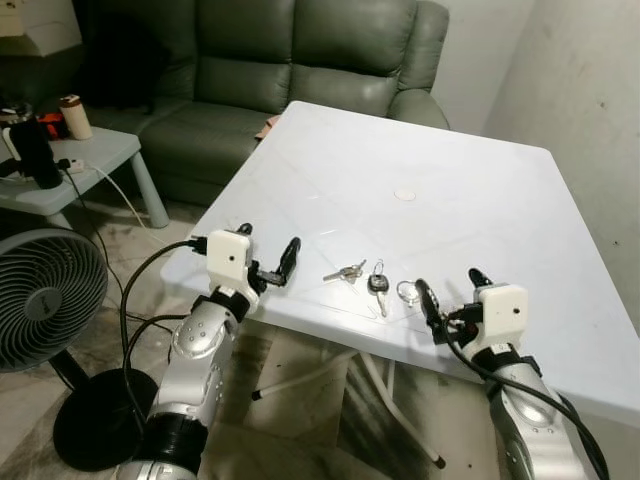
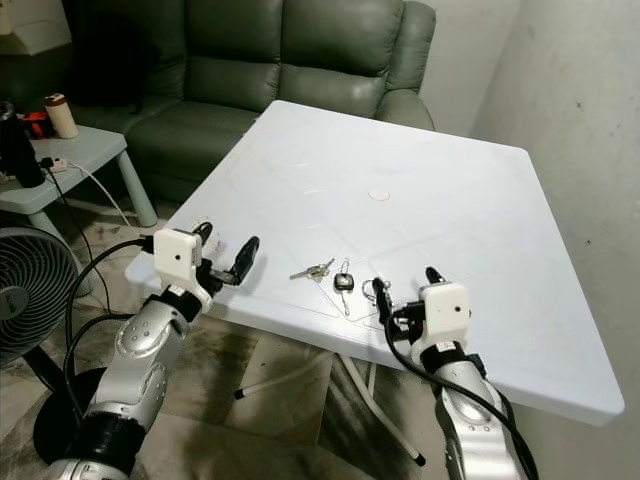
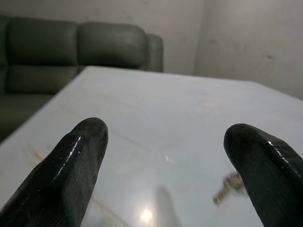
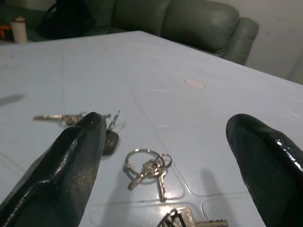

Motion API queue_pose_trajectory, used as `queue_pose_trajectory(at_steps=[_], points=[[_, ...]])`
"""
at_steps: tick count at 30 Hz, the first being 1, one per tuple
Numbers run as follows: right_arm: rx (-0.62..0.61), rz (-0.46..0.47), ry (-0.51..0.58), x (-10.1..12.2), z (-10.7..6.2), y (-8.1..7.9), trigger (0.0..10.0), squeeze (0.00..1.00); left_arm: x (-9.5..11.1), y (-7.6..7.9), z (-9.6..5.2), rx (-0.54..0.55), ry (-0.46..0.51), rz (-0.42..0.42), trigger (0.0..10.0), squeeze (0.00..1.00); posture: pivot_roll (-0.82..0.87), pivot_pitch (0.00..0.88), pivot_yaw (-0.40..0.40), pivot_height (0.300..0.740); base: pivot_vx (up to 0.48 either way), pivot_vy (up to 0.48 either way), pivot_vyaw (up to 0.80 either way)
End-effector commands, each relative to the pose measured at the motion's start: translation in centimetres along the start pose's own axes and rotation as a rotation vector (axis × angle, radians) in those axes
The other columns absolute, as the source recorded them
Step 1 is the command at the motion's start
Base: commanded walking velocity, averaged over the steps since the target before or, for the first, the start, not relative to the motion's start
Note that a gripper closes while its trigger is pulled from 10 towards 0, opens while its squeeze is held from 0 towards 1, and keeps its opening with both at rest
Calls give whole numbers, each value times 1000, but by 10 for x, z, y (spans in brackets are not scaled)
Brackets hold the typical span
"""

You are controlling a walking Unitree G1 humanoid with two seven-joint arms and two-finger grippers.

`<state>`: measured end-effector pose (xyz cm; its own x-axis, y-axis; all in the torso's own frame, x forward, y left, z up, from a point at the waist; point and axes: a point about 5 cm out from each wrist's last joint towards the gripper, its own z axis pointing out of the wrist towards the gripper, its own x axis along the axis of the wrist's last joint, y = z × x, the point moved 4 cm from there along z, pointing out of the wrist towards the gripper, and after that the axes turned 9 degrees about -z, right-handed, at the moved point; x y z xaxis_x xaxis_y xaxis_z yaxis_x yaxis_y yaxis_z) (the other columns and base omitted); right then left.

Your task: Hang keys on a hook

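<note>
Several keys lie near the front edge of the white table [image 1: 400, 150]: a silver pair [image 1: 345, 271], a black-headed key [image 1: 378, 284] and a ring with small keys [image 1: 407, 292]. My right gripper [image 1: 452, 290] hovers open at the table's front edge, just right of the ring. Through its wrist view the ring of keys [image 4: 147, 168] lies between the spread fingers [image 4: 71, 161], with the black-headed key [image 4: 111, 141] beyond. My left gripper [image 1: 268, 245] is open at the table's left front corner, left of the silver pair, which shows blurred in its wrist view [image 3: 229, 187].
A dark green sofa [image 1: 300, 60] stands behind the table. To the left are a floor fan [image 1: 40, 300] and a low side table [image 1: 90, 160] with cables and small items. A bare wall [image 1: 590, 100] runs along the right. A small round mark [image 1: 404, 195] sits mid-table.
</note>
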<state>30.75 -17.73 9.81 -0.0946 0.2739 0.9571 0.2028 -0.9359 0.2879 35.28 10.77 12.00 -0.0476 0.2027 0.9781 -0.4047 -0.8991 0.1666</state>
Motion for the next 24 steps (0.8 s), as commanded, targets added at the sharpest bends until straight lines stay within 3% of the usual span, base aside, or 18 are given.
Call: queue_pose_trajectory(at_steps=[1, 7, 15, 21, 24], points=[[18, -15, 9, 4, 0, 0, 10000, 0, 2, 9, 0, -41, 6, 23, 10000, 0, 14, 28, -75, 740, 0, 0, 0], [34, 6, -29, 4, 0, -4, 10000, 0, -5, 25, -6, -110, -13, 12, 10000, 0, 17, 37, -80, 740, 0, 0, 0], [-89, 71, -144, -10, 1, -4, 10000, 0, -13, 47, -12, -229, -55, 45, 10000, 0, 21, 47, -83, 740, 0, 0, 0], [-162, 76, -262, -29, -12, -2, 10000, 0, -19, 59, -16, -274, -77, 30, 10000, 0, 13, 52, -74, 740, 0, 0, 0], [-171, 67, -266, -32, -18, -1, 10000, 0, -18, 60, -16, -277, -79, 28, 10000, 0, 5, 55, -65, 740, 0, 0, 0]])
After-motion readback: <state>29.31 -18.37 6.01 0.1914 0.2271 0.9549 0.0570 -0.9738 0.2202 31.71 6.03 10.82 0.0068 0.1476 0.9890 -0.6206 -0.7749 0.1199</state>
